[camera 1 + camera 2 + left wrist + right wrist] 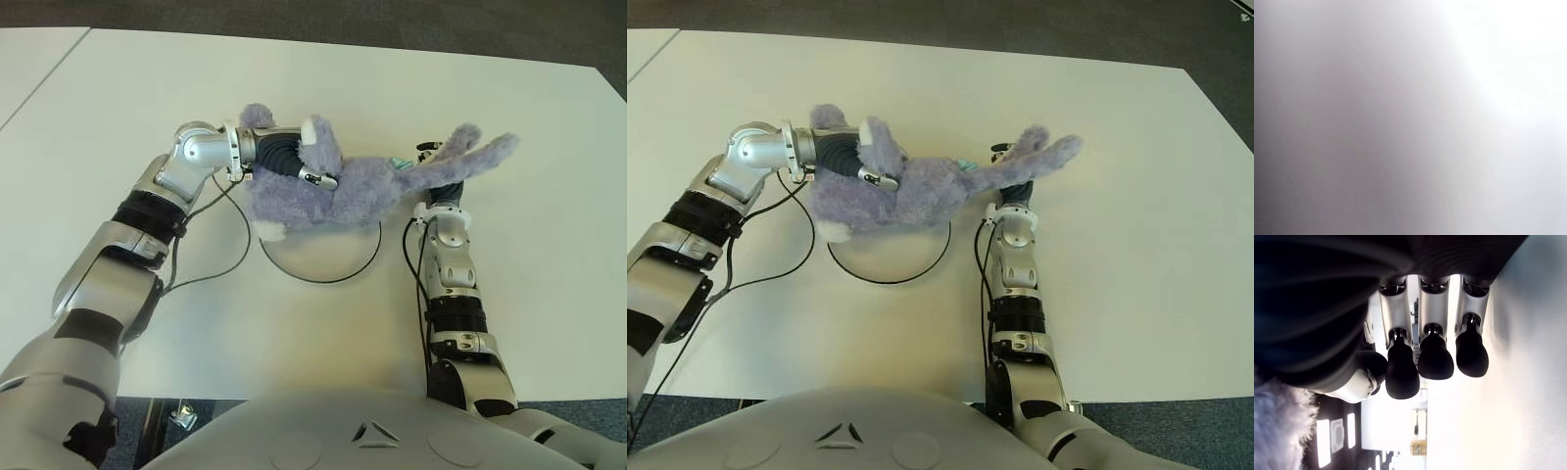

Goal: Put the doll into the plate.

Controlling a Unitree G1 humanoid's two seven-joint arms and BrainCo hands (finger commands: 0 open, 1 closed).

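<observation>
Our left hand (294, 157) sat at the upper middle of the left eye view, its dark palm pressed into the plush and its fingers (318, 177) curled over the body of the purple stuffed bunny (338, 191), gripping it. The left wrist view gave only a pale blur, so we read that grip from the eye views alone. The bunny stretched from our left hand toward the right of the frame, its body over the far rim of the white round plate (323, 257) and its long ears (480, 152) reaching to the upper right. We could not tell whether it touched the plate or hung just above it.

Our right hand (1420, 352) showed under the ears, right of the plate. In its wrist view the fingers (1435, 355) were extended side by side and closed on nothing, with purple fur at the lower left corner. All of this lay over the white table (137, 117).
</observation>
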